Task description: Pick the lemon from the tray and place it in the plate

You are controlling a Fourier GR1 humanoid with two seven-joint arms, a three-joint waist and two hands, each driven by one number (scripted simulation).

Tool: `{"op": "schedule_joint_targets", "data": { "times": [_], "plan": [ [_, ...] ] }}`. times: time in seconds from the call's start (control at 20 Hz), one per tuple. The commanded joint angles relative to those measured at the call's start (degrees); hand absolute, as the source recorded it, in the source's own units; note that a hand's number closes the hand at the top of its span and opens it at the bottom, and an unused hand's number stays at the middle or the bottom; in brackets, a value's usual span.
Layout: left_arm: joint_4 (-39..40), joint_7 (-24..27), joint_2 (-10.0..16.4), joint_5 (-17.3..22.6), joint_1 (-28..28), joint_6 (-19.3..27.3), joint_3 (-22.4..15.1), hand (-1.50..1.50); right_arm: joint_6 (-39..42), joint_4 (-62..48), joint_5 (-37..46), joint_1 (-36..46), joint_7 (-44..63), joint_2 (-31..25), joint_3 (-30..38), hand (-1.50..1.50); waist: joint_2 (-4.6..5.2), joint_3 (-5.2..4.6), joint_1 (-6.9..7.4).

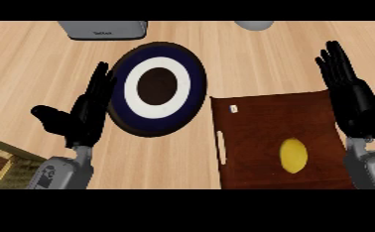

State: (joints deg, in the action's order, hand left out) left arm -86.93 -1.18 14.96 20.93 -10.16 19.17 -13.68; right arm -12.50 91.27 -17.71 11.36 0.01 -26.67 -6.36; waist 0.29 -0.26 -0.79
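A yellow lemon (293, 155) lies on the dark brown tray (253, 127) at the lower right of the head view. To the tray's upper left sits a round plate (158, 88) with a dark blue rim, a white ring and a brown centre. My left hand (81, 114) stands open just left of the plate, fingers straight and pointing up, thumb out to the left. My right hand (350, 94) is open at the tray's right edge, fingers up, holding nothing. Neither hand touches the lemon.
A grey appliance (102, 29) sits at the counter's far edge, upper left. Part of a grey rounded object (254, 25) shows at the top right. A woven yellowish object (13, 162) pokes in at the lower left corner. Bare wooden counter lies between the items.
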Motion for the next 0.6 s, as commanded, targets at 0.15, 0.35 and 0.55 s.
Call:
{"op": "schedule_joint_targets", "data": {
  "times": [0.15,0.35,0.55],
  "plan": [
    [-0.91,-0.89,7.89,-5.93,-7.69,-3.03,1.45,0.00,-7.45,-4.32,15.94,7.76,1.61,5.63,-11.85,1.50,-0.03,0.21,2.47],
    [-2.42,-0.07,10.55,-6.64,-6.25,-4.88,1.11,0.00,-10.87,-15.83,33.03,1.75,6.77,-9.31,-13.75,1.50,0.75,-1.46,2.16],
    [-3.61,-0.98,13.91,-4.72,-6.17,-8.36,3.24,0.00,-31.79,-19.84,42.56,0.17,12.37,8.06,-17.54,-1.50,-0.17,0.21,2.86]
  ]
}}
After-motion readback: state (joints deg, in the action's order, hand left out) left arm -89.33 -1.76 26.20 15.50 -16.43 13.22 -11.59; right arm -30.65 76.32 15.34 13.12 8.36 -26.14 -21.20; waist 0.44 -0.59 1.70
